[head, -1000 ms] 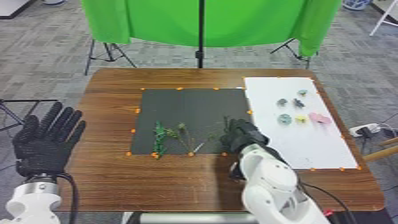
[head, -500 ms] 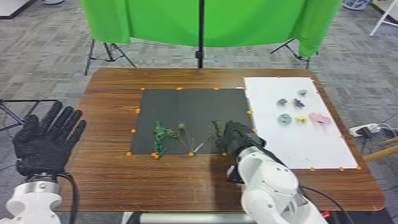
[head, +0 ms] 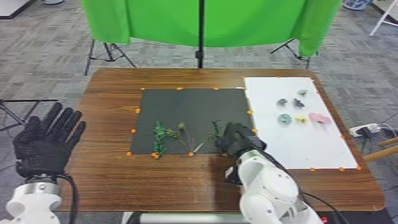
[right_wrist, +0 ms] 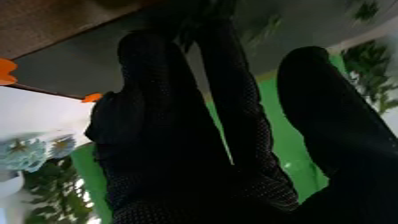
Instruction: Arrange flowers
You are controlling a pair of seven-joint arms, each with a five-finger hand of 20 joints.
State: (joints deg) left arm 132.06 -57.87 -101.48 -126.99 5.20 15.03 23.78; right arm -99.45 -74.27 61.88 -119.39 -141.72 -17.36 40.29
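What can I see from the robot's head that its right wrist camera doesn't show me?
Head view: the black-gloved left robot hand, open beside the black square mat, plus small pink and yellow flower heads on a white rectangular sheet.

Right wrist view: what look like pale blue, many-petalled flowers near bushy green leaves.

Both: the black-gloved right robot hand, brown wooden table, small orange markers and bright green cloth.

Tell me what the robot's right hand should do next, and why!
I think the right hand should ease away from the green sprig. The sprig lies on the black mat, beside the other stems, and the hand's fingers look straight.
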